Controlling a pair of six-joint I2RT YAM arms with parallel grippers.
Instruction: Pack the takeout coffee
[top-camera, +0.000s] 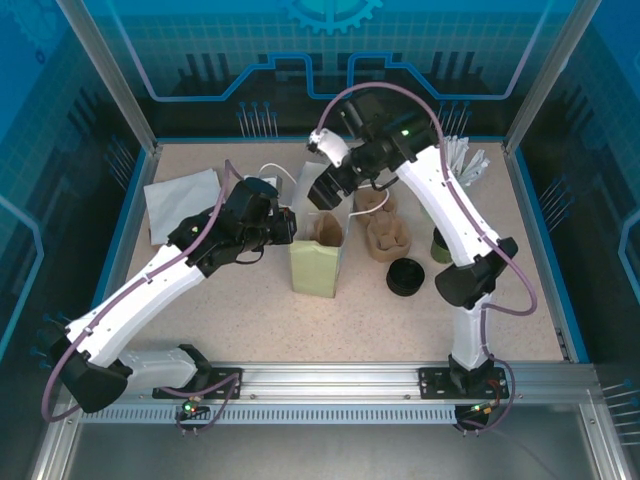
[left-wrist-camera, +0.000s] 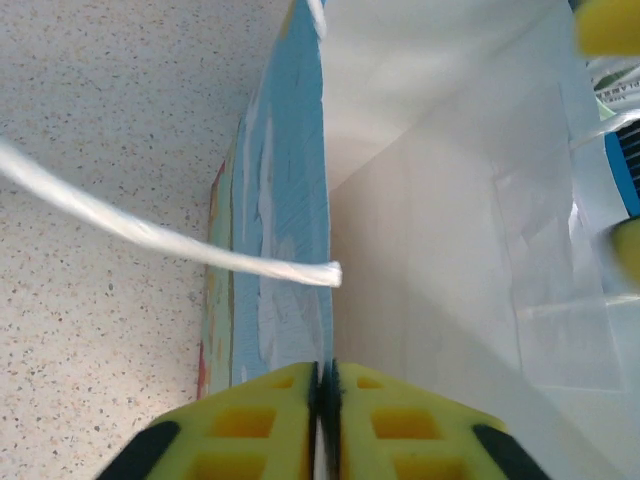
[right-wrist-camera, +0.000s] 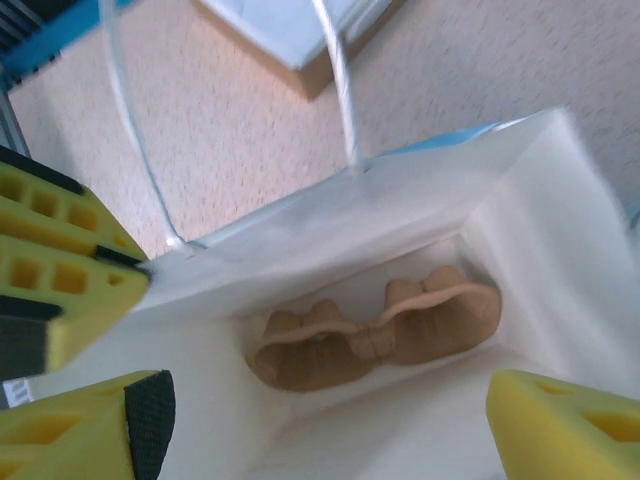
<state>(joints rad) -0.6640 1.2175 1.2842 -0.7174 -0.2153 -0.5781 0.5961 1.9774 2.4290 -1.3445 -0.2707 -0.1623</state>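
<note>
A pale paper bag stands open in the middle of the table. My left gripper is shut on the bag's left wall at the rim; in the left wrist view its yellow jaws pinch the thin paper wall. My right gripper hangs open just above the bag's mouth, holding nothing. A brown pulp cup carrier lies at the bottom of the bag. A second brown carrier sits on the table right of the bag, beside a dark cup.
A black round lid or cup lies in front of the loose carrier. A flat grey bag lies at the back left. Pale packets stand at the back right. The bag's white cord handle crosses the left wrist view.
</note>
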